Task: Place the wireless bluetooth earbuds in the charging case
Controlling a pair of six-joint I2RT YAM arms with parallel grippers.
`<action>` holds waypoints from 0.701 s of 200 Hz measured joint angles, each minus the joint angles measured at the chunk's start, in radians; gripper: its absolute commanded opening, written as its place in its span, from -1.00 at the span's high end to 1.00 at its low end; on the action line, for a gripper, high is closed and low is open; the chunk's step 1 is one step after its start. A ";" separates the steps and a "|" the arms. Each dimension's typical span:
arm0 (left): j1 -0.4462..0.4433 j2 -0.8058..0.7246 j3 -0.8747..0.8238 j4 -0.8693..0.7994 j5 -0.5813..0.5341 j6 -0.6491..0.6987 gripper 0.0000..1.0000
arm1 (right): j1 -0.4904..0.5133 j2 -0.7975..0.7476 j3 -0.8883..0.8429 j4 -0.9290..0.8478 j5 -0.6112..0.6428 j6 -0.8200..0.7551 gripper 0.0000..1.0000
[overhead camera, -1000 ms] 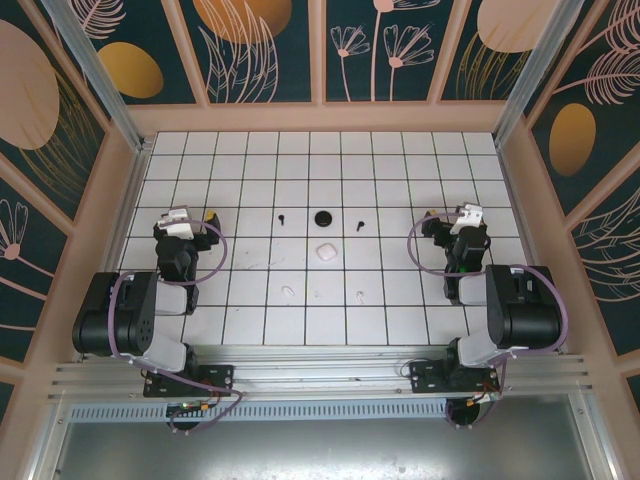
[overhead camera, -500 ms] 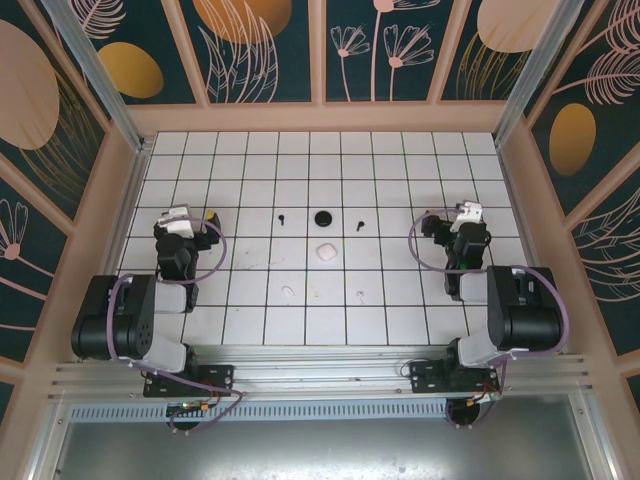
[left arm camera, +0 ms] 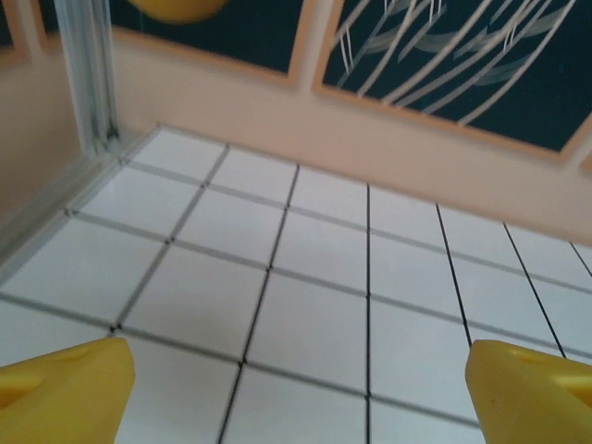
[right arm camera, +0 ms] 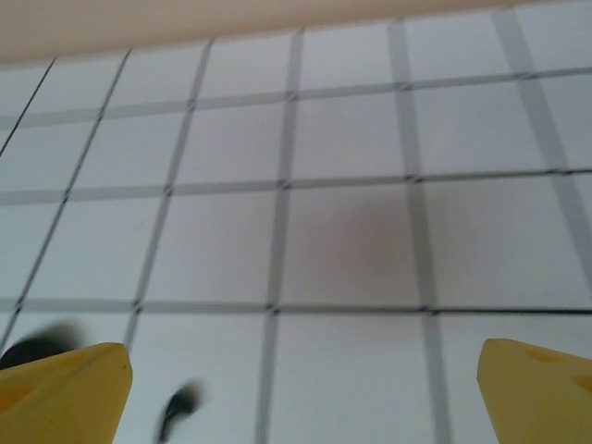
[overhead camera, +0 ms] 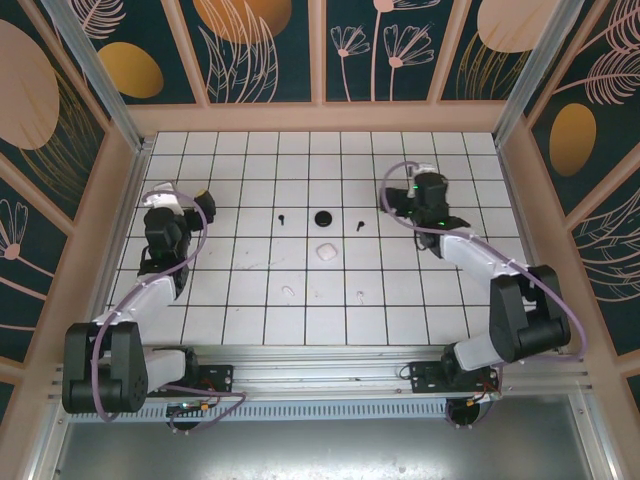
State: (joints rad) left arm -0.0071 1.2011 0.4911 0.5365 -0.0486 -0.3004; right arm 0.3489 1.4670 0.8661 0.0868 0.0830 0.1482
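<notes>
Two black earbuds (overhead camera: 282, 216) (overhead camera: 359, 224) lie either side of a round black charging case (overhead camera: 322, 217) on the tiled floor. A whitish case (overhead camera: 325, 252) sits just nearer, with two faint whitish earbuds (overhead camera: 288, 292) (overhead camera: 360, 296) below it. My right gripper (overhead camera: 398, 192) hovers open just right of the right-hand black earbud. That earbud (right arm camera: 178, 407) shows blurred at the lower left of the right wrist view, beside the dark blur of the black case (right arm camera: 37, 350), with nothing between the right gripper's (right arm camera: 305, 393) yellow fingertips (right arm camera: 65, 388). My left gripper (overhead camera: 190, 197) is open over bare tiles at far left; the left gripper (left arm camera: 296, 398) holds nothing.
A wooden wall (overhead camera: 320, 117) closes the tiled floor at the back, and wooden walls (overhead camera: 118, 200) run down both sides. A metal post (left arm camera: 88, 74) stands in the back left corner, close to the left gripper.
Both arms have unfolded. The right gripper swung left and back toward the black earbud; the left gripper rose at the left side. The earbuds and cases lie unmoved.
</notes>
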 measured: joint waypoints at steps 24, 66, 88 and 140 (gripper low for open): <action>-0.074 -0.005 -0.001 -0.118 0.018 -0.052 -0.75 | 0.158 0.070 0.072 -0.152 -0.032 0.004 -0.85; -0.270 -0.005 -0.042 -0.205 0.042 -0.137 -0.79 | 0.331 0.241 0.243 -0.371 -0.035 0.050 -0.83; -0.349 -0.003 -0.086 -0.212 0.040 -0.180 -0.77 | 0.362 0.294 0.287 -0.437 -0.035 0.072 -0.83; -0.427 0.062 -0.095 -0.212 0.041 -0.225 -0.71 | 0.373 0.406 0.382 -0.520 -0.035 0.082 -0.69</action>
State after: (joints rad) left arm -0.4343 1.2629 0.3962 0.3248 -0.0074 -0.5259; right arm 0.7219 1.8725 1.2480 -0.4335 0.0475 0.2302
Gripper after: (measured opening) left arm 0.858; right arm 0.892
